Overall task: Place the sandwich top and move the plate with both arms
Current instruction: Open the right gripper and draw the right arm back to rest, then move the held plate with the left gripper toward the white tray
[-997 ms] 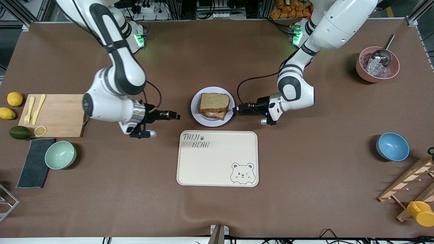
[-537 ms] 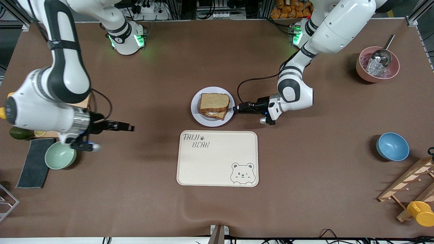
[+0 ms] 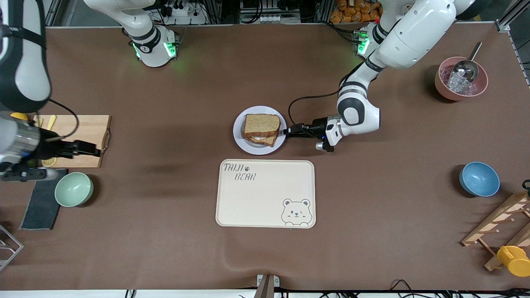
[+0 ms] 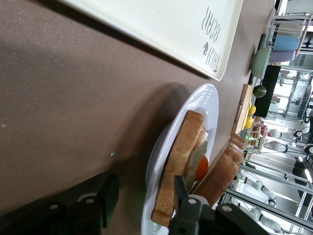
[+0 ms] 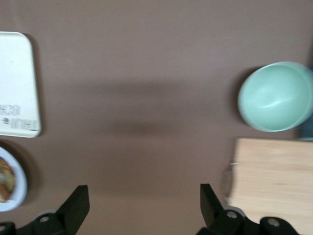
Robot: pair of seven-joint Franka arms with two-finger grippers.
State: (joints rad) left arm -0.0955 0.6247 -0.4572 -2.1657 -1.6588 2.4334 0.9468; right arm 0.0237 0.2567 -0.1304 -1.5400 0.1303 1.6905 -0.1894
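one plate [image 3: 238, 133] holds one sandwich top [image 3: 261, 123] lying flat, no clear long axis. left end effector [image 3: 287, 132] is closing on the plate rim; right end effector [image 3: 92, 149], released, hangs over the cutting board [image 3: 85, 133].

light-brown wholemeal bread slice [image 3: 261, 123] with darker crust on a pale lavender-white round plate [image 3: 239, 140]. cream rectangular tray [image 3: 265, 198] printed with grey lettering and a bear face. mint-green bowl [image 3: 73, 189], blue bowl [image 3: 479, 179], pink bowl [image 3: 441, 89], brown table cover [image 3: 165, 231].
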